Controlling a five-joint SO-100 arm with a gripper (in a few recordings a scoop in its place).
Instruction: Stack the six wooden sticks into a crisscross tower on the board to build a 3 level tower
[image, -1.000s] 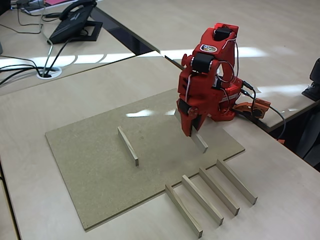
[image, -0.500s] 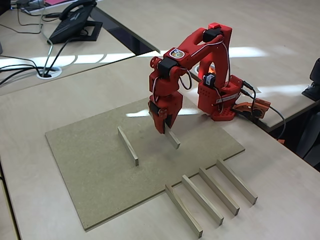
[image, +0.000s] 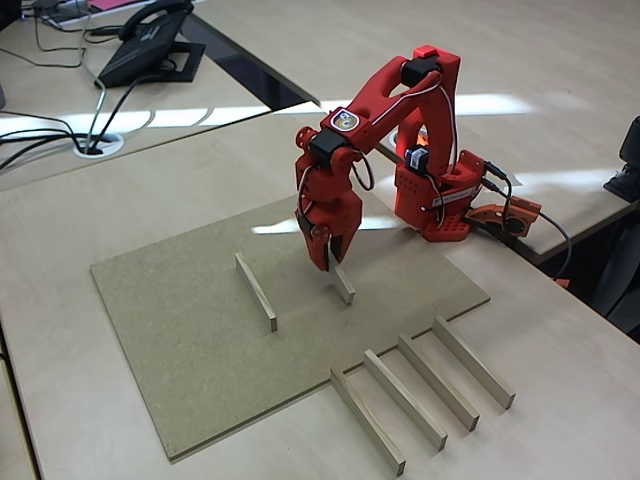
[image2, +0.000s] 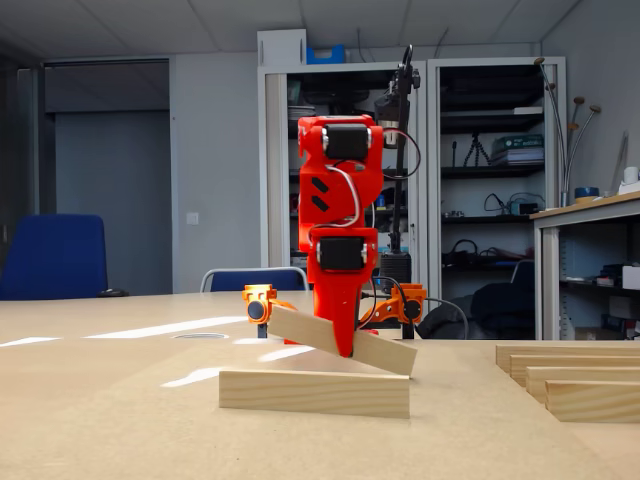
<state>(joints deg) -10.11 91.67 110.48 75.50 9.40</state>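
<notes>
My red gripper (image: 330, 262) is shut on one of the wooden sticks (image: 342, 282), gripping it around its middle over the middle of the brown-grey board (image: 180, 350). In the low fixed view that held stick (image2: 300, 328) is tilted, left end higher, with my gripper (image2: 345, 335) clamped around its middle. Left of it, a second stick (image: 256, 290) lies flat on the board, roughly parallel; it shows as the nearer stick (image2: 314, 393) on the board (image2: 120, 430). Several more sticks (image: 437, 382) lie side by side on the pale table right of the board, also seen as the sticks (image2: 585, 385).
The arm's base (image: 440, 205) stands at the board's far right edge, with an orange part and cables (image: 505, 215) beside it. A desk phone (image: 150, 45) and cables (image: 60, 140) sit on the far-left table. The board's left and near parts are bare.
The arm has swung left from the board's right edge towards its middle, carrying the stick. Over the last half second it has shifted only slightly and lowered a little.
</notes>
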